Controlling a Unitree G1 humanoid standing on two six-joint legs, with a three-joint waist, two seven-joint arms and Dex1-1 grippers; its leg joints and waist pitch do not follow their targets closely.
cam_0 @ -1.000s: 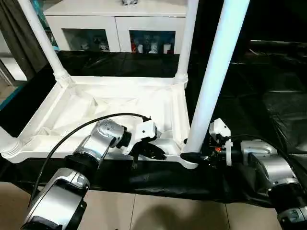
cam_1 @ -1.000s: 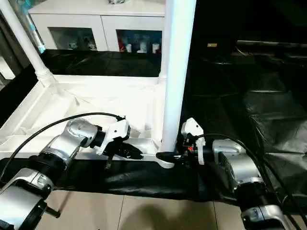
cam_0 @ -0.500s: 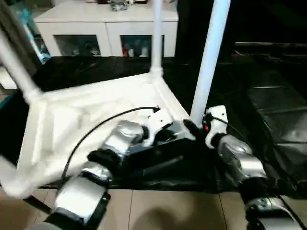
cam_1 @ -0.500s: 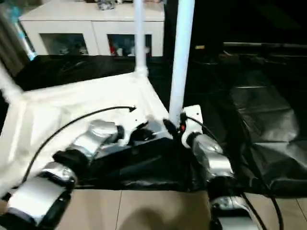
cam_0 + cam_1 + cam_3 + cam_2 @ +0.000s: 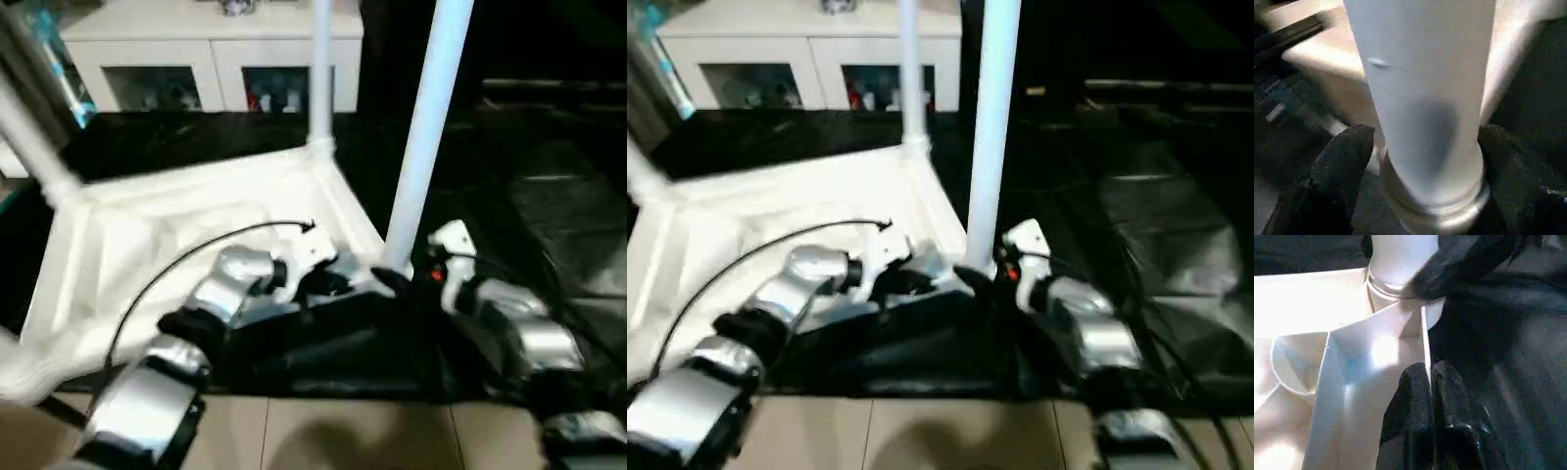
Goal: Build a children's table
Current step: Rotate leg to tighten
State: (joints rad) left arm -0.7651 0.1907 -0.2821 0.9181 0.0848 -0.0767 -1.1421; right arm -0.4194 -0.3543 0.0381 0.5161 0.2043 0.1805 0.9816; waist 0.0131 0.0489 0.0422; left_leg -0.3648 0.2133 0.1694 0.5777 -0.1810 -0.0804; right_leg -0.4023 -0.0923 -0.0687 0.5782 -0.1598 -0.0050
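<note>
The children's table lies upside down on black cloth, its white top (image 5: 147, 225) showing its ribbed underside. White legs stand up from the corners: the near-right leg (image 5: 426, 127), a far leg (image 5: 320, 69) and a left leg (image 5: 29, 137). My left gripper (image 5: 328, 284) is shut on the top's thin near rim wall (image 5: 1424, 338), close to the near-right corner. My right gripper (image 5: 390, 282) stands open around the base of the near-right leg (image 5: 1420, 73), one finger (image 5: 1342, 161) on each side, close to the collar.
A white cabinet (image 5: 206, 59) with glass-fronted compartments stands behind the table. Crumpled black cloth (image 5: 549, 196) covers the surface to the right. Beige floor tiles (image 5: 323, 431) run along the near edge. A black cable (image 5: 196, 259) arcs over my left forearm.
The view has shifted. The table top has turned, its near-right corner now farther from me, and both arms have gone with it. My right gripper's jaws have widened around the leg.
</note>
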